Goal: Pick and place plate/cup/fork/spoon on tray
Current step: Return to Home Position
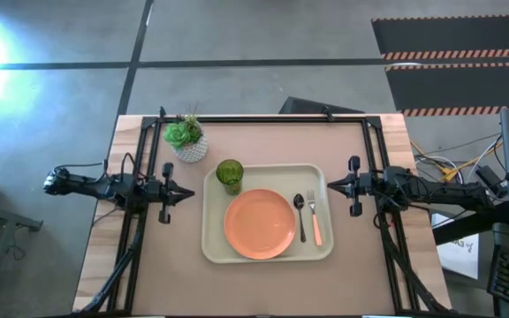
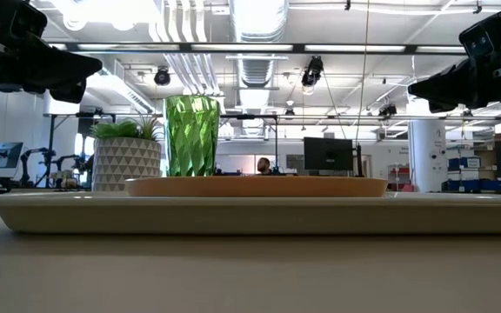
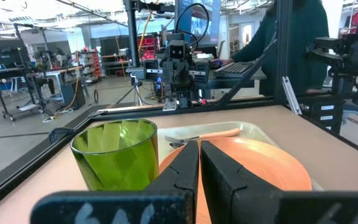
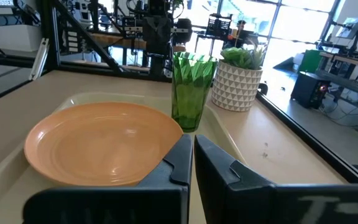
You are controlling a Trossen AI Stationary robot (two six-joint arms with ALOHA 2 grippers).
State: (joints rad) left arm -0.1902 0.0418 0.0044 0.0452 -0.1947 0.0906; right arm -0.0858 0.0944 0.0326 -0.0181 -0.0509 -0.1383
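The cream tray (image 1: 215, 247) lies at the table's middle. On it rest the salmon plate (image 1: 260, 223), the green cup (image 1: 229, 175) upright at its far left corner, the dark spoon (image 1: 300, 212) and the pink-handled fork (image 1: 315, 221) side by side right of the plate. My left gripper (image 1: 191, 192) hovers shut left of the tray, pointing level at it. My right gripper (image 1: 329, 185) hovers shut right of the tray, pointing level at it. Both are clear of everything. The wrist views show the cup (image 3: 115, 155) and the plate (image 4: 101, 142) beyond the shut fingers.
A white pot with a green plant (image 1: 186, 140) stands on the table beyond the tray's far left corner. A dark frame (image 1: 263, 117) borders the table's far edge and sides. Bare tabletop lies in front of the tray.
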